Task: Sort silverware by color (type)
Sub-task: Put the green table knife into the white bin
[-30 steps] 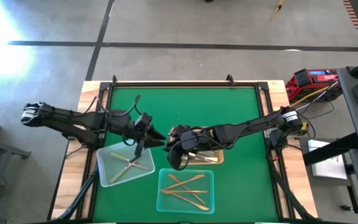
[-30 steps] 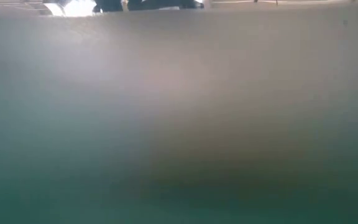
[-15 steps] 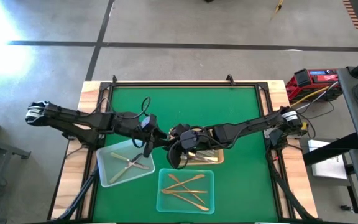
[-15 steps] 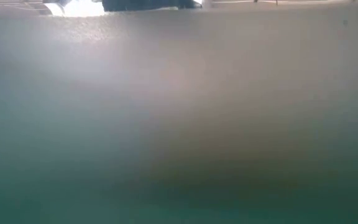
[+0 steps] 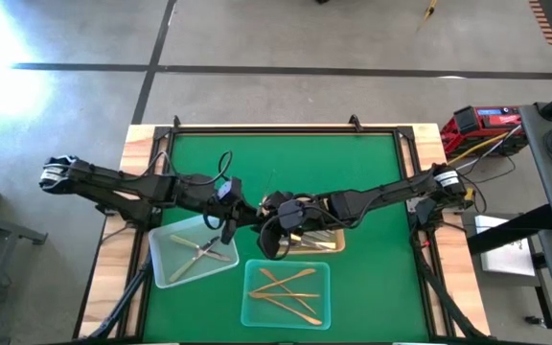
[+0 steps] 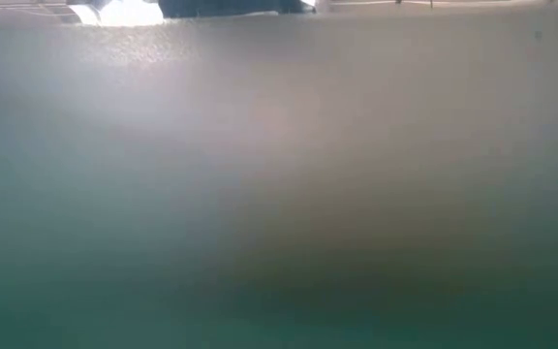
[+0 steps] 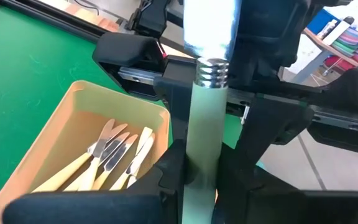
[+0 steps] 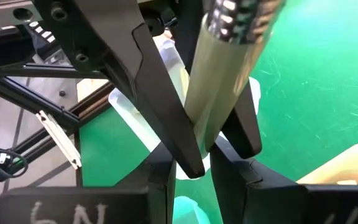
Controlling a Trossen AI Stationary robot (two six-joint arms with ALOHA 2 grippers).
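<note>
High view: both pincers meet mid-desk over one cream-handled piece.
The cream-handled piece (image 7: 202, 143), pale handle with ribbed silver collar, stands upright, clamped by the left pincer (image 7: 205, 163); the right pincer (image 8: 213, 146) grips the same handle between its dark fingers. More cream-handled cutlery (image 7: 114, 158) lies in a beige tray (image 7: 55, 127) just beside the pincers. Pale-handled pieces (image 5: 204, 251) are crossed in the left clear tray (image 5: 164, 259), gold pieces (image 5: 287, 290) in the front clear tray (image 5: 254, 311). The green desk (image 5: 286, 163) is open at the back half, with a black rail round the edge. Writing on the right wrist reads partly "N", the rest unreadable. Low view is a blur.
</note>
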